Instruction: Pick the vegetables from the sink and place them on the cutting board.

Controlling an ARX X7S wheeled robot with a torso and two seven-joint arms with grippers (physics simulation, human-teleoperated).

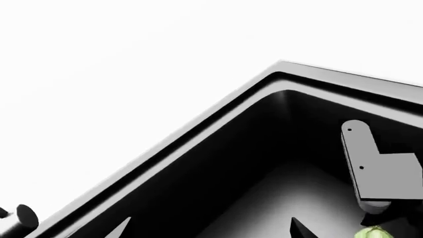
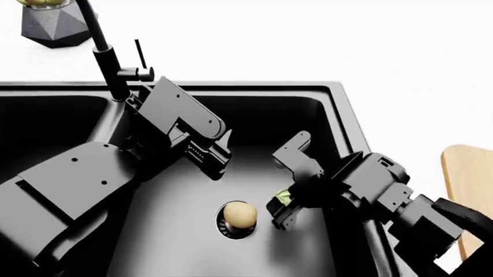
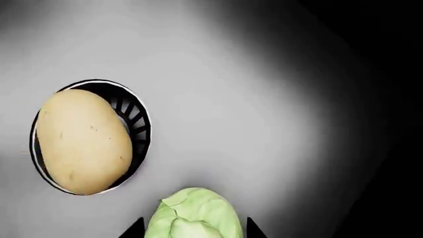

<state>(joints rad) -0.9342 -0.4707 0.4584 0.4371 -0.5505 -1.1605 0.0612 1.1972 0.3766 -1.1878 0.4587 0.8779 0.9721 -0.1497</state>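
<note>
Counter point(image 2: 308, 34) white, plain | sink point(image 2: 339, 115) black, both arms inside | cutting board point(image 2: 466, 173) at right | pot point(image 2: 54, 26), faucet point(image 2: 96, 34) behind | left gripper point(image 2: 219, 153) open, empty | right gripper point(image 2: 281, 199) fingers flank cabbage point(image 3: 193, 214), grip unclear | potato point(image 3: 82, 141) on drain point(image 3: 135, 124)

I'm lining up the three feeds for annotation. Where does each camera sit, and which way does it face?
Head view: on the robot's head, looking down into the sink; both arms, potato on the drain, cabbage, board.
Left wrist view: near the left gripper, facing a sink corner; shows the right gripper.
Right wrist view: near the right gripper, facing the basin floor; fingertips flank the cabbage.
Shared: cabbage in all three.
</note>
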